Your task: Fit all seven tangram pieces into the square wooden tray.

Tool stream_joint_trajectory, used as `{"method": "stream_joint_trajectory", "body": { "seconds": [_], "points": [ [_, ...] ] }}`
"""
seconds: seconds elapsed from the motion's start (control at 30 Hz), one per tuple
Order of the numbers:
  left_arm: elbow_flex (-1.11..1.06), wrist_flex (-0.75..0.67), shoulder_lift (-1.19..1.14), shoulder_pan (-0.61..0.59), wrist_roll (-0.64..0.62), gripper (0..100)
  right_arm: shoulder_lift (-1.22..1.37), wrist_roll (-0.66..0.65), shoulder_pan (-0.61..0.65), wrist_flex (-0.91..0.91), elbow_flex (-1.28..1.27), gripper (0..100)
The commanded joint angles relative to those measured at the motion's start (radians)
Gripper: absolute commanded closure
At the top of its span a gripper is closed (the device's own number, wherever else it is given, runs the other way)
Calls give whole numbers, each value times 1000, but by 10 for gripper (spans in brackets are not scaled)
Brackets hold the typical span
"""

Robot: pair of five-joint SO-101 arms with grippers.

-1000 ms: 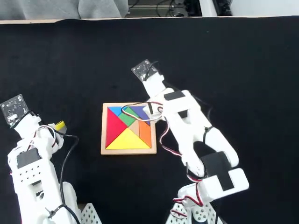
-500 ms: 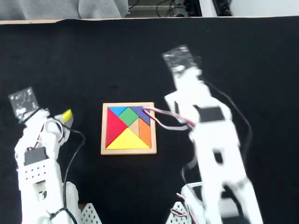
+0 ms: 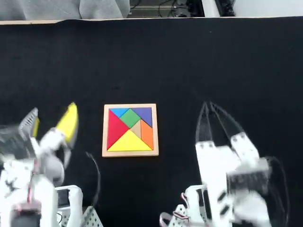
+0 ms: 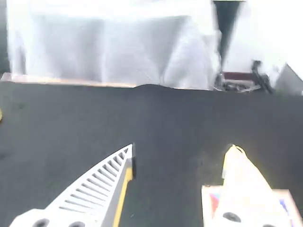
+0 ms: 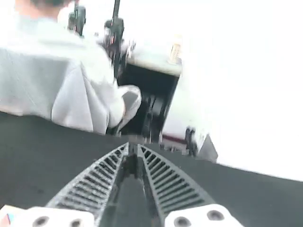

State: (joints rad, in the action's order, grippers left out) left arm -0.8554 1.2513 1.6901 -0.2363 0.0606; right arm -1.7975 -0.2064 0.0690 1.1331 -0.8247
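You look finished: all seven pieces [image 3: 130,130] sit in the tray [image 3: 130,154], between left jaws spread empty and right jaws closed.

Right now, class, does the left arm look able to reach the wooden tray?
Probably yes. The left end effector is open beside the tray, with only bare black cloth between them; the right end effector sits on the tray's right side, out of the way.

Bare worktop [image 3: 213,61] is lying open all round the tray [image 3: 130,153], w/ left hand [image 3: 52,112] & right hand [image 3: 208,105] flanking it, both well apart.
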Motion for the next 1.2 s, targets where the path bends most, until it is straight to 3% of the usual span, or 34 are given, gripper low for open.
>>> {"method": "stream_joint_trajectory", "body": {
  "seconds": [0.0,0.07,0.13,0.37,0.5,0.7,0.9,1.17],
  "points": [
    [-124,72,133,48,121,701,-99,17,-17,18,-38,951],
    [-189,63,87,-5,120,698,-74,18,-18,5,-96,902],
    [-300,-32,87,-36,120,697,-74,18,-18,-46,-185,857],
    [-857,-605,126,-48,123,701,-74,18,-18,-402,-645,847],
    [-846,-528,81,-21,123,733,-59,18,-18,-520,-869,853],
    [-846,-353,72,25,123,756,-44,18,-18,-310,-863,853],
    [-846,-107,72,18,123,758,-53,12,-20,60,-863,850],
    [-846,-11,72,18,121,758,-53,18,-144,149,-863,853]
  ]
}}
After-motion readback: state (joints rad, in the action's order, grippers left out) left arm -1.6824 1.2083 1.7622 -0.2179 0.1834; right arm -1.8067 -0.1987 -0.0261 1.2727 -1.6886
